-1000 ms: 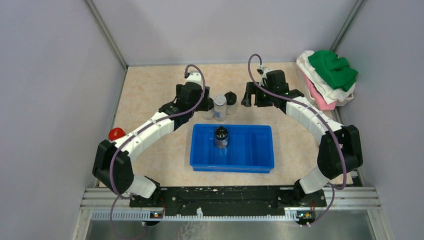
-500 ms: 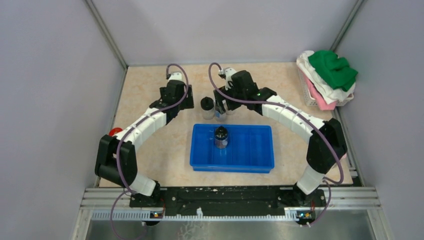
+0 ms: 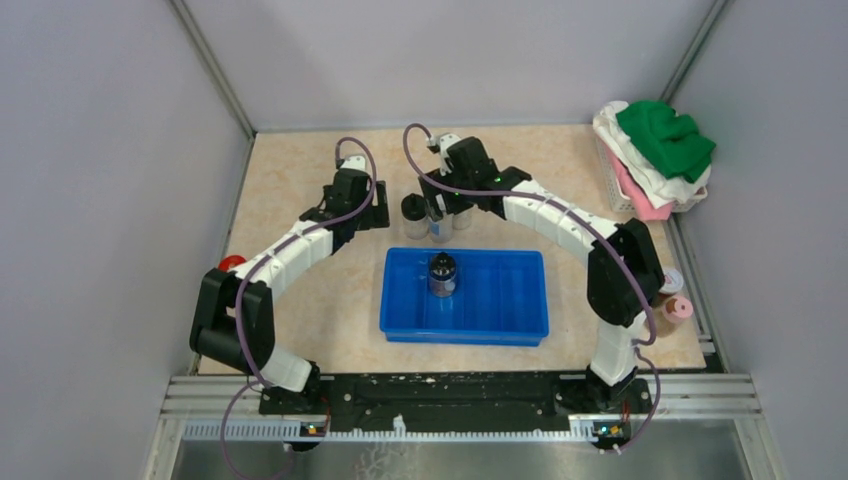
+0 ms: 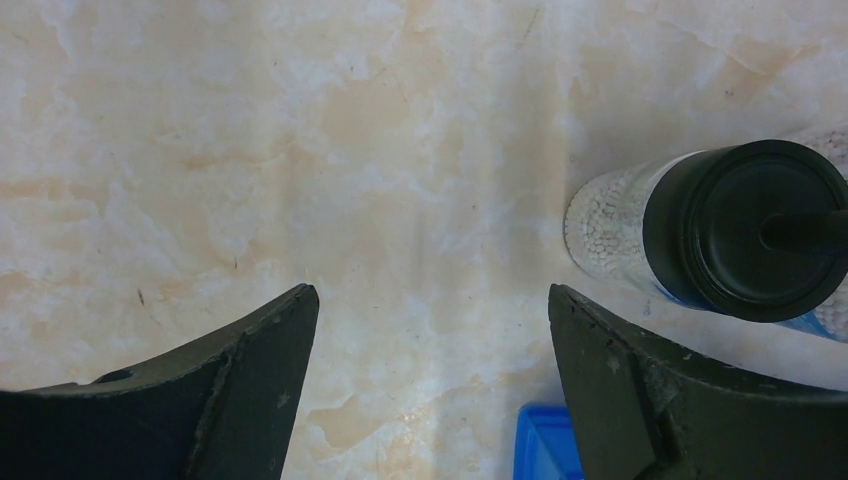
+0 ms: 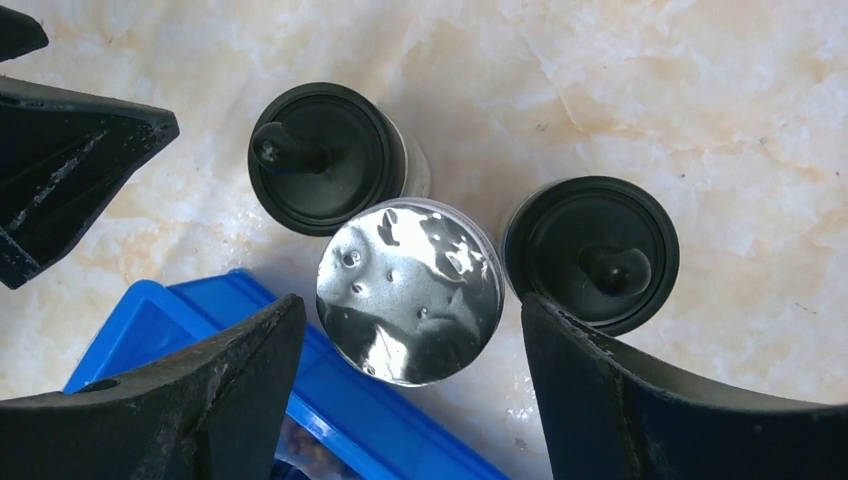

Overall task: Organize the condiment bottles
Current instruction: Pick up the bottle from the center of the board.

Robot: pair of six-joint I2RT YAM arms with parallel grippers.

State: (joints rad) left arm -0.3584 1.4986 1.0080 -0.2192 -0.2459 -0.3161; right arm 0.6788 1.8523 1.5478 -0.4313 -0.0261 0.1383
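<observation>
Right claw (image 5: 408, 315) moved left to hover over silver-capped jar (image 5: 408, 291), left claw (image 4: 432, 300) drawn back leftward from black-capped bottle (image 4: 745, 230)

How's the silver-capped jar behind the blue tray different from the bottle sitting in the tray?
The silver-capped jar has a shiny lid; the other bottle has a dark top. The jar stands on the table between two black-capped bottles; the other bottle stands alone inside the blue tray. Both are upright.

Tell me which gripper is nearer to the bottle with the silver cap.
The right. The right gripper hangs open directly above the silver-capped bottle. The left gripper, also open, is off to its left, beyond a black-capped bottle.
</observation>
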